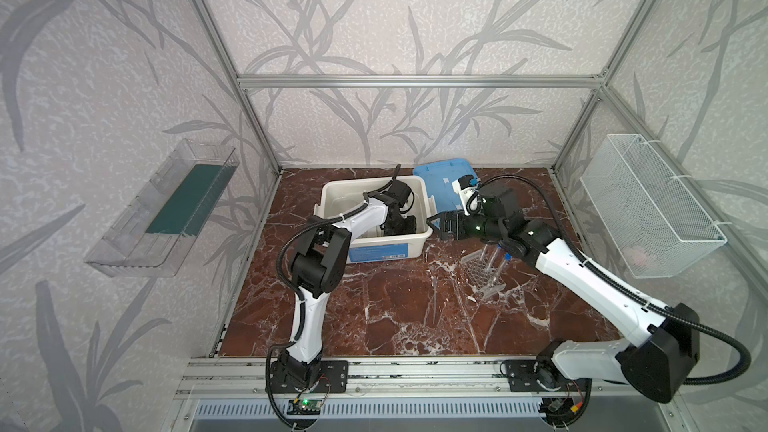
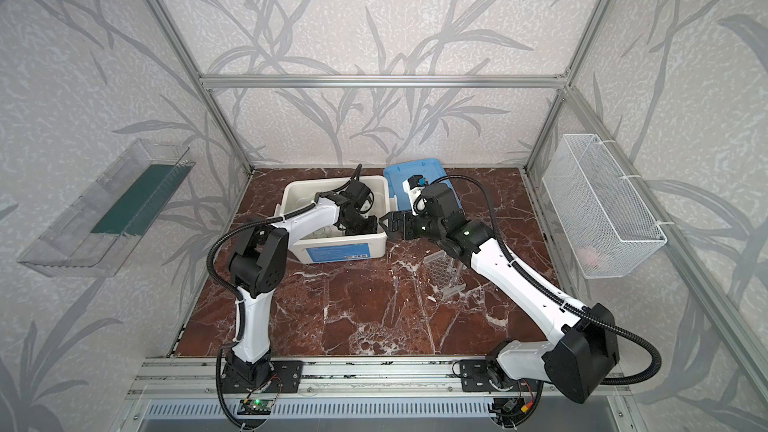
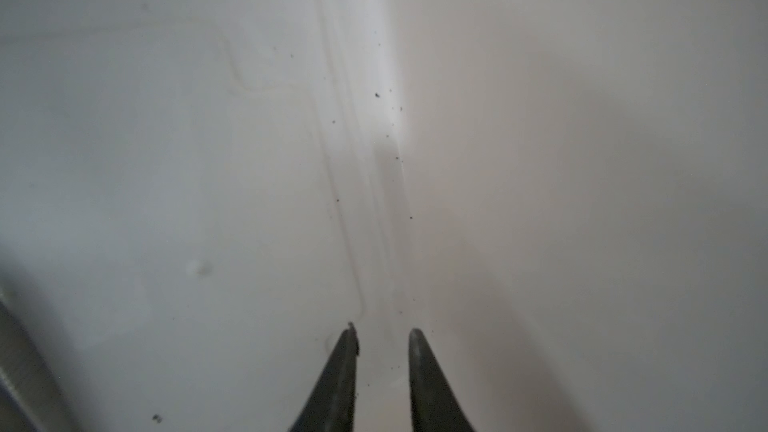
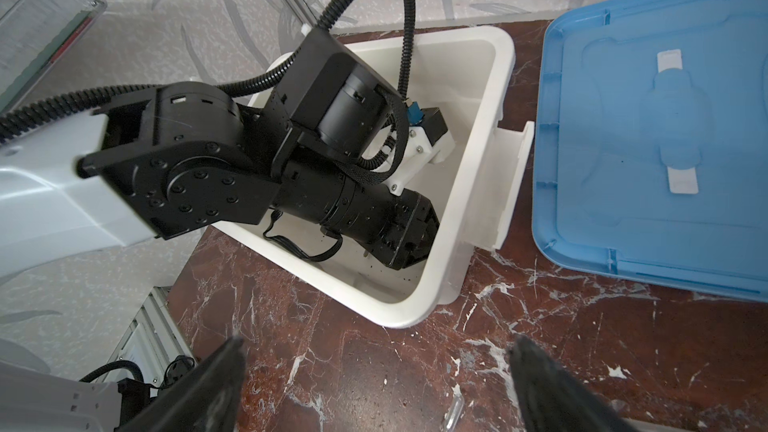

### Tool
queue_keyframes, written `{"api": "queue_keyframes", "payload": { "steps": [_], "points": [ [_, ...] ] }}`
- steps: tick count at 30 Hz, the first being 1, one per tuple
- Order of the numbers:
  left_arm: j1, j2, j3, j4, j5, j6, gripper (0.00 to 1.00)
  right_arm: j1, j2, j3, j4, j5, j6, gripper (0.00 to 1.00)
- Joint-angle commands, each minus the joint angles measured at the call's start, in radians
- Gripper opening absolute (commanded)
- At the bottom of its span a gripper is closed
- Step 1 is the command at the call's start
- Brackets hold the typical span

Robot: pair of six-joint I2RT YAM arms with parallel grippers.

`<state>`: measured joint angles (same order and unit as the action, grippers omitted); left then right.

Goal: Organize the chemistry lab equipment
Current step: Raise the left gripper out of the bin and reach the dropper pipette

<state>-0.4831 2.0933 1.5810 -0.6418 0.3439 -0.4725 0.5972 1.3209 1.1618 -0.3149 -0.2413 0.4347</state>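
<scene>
Below, red marbled tabletop [image 1: 395, 317]; leaf-patterned walls [image 1: 415, 14].

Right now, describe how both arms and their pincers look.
The left arm and right arm share white shell links, black joint housings and black corrugated cable conduits. Small green lights glow near the right wrist. The left pincer and right pincer each have two dark, tapered fingers.

Glossy marble tabletop [image 1: 395, 317], smooth plastic tub [image 1: 417, 248]
</scene>
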Motion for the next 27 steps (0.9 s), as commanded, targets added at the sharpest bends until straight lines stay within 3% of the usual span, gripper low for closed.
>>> {"api": "queue_keyframes", "payload": {
  "steps": [1, 5, 15, 17, 18, 22, 27],
  "points": [
    [0.006, -0.021, -0.022, -0.018, -0.037, 0.01, 0.37, -0.003, 0.006, -0.003, 0.022, -0.015, 0.004, 0.97],
    [0.006, -0.076, -0.011, -0.035, -0.074, 0.007, 0.61, -0.003, 0.008, -0.006, 0.02, -0.007, 0.004, 0.97],
    [-0.008, -0.303, 0.06, -0.149, -0.173, -0.02, 0.79, -0.004, -0.034, 0.01, -0.032, 0.012, -0.014, 0.98],
    [-0.016, -0.366, 0.057, -0.166, -0.194, -0.029, 0.88, -0.004, -0.065, 0.009, -0.051, 0.027, -0.019, 1.0],
    [-0.026, -0.405, 0.052, -0.17, -0.214, -0.028, 0.98, -0.004, -0.085, 0.009, -0.064, 0.031, -0.023, 0.99],
    [-0.076, -0.532, 0.057, -0.234, -0.294, -0.03, 0.99, -0.014, -0.148, 0.01, -0.151, 0.029, -0.053, 0.99],
    [-0.179, -0.691, -0.056, -0.216, -0.337, -0.102, 0.99, -0.042, -0.221, -0.015, -0.275, 0.04, -0.068, 0.99]
  ]
}}
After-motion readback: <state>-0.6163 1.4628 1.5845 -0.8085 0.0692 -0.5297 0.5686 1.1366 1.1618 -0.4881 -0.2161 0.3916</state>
